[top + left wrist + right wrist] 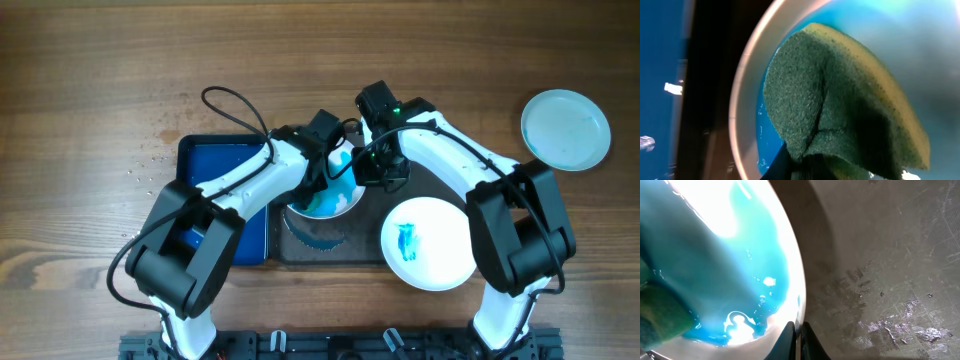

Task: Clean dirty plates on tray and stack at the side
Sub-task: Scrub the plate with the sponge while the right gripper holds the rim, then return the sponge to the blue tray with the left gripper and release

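Left gripper (333, 168) half-hidden behind sponge (830, 100)

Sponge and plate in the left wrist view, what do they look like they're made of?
The sponge looks like soft foam: yellow body with a dark green, grainy scouring layer, creased and bent. The plate seems glazed ceramic or hard plastic, I cannot tell which: its white rim is smooth and glossy.
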Controlling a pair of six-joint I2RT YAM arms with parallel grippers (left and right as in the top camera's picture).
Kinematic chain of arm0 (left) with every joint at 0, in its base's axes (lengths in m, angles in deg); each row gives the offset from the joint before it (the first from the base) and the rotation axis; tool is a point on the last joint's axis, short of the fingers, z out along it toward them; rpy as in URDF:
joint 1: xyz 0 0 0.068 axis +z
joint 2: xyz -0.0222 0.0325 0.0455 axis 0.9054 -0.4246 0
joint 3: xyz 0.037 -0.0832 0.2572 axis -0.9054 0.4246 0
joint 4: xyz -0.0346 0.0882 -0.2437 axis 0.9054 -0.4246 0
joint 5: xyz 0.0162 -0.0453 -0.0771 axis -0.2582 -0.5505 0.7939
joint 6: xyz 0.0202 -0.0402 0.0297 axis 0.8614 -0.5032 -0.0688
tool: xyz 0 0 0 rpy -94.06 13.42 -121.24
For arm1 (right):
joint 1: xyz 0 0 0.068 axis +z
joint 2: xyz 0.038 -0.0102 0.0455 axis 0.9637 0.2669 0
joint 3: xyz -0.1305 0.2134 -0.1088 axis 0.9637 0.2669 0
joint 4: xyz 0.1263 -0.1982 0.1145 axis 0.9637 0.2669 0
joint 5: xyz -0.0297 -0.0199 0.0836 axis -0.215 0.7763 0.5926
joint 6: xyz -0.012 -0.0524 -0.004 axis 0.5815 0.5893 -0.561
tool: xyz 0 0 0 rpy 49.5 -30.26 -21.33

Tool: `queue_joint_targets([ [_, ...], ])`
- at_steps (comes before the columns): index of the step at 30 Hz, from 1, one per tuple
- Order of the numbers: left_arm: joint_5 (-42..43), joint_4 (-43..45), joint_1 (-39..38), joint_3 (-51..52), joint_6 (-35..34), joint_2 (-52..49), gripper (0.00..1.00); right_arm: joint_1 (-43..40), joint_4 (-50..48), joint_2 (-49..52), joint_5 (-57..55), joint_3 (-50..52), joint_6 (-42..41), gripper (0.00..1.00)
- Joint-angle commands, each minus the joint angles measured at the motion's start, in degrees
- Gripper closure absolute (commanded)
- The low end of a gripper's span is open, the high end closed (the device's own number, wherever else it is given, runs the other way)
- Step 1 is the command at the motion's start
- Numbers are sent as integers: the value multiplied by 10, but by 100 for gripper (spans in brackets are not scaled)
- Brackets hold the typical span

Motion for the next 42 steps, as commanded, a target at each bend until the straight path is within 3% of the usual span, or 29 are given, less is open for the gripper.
queue_joint_targets([
  [1, -70, -40, 18, 10, 14, 5, 96, -10, 11, -2, -54, 9, 6, 96],
  [11, 31, -85, 18, -56, 17, 79, 96, -10, 5, -2, -54, 9, 6, 96],
  [21, 26, -116, 24, -67, 29, 108, 96, -10, -24, -18, -85, 4, 10, 96],
  [31, -80, -189, 99, -60, 29, 107, 96, -10, -25, -79, -99, 3, 31, 96],
  [40, -59, -125, 168, 36, 64, 105, 96, -10, -17, -87, -99, 3, 36, 95],
  [42, -58, -108, 172, 59, 64, 104, 84, -10, -17, -86, -99, 3, 35, 90],
])
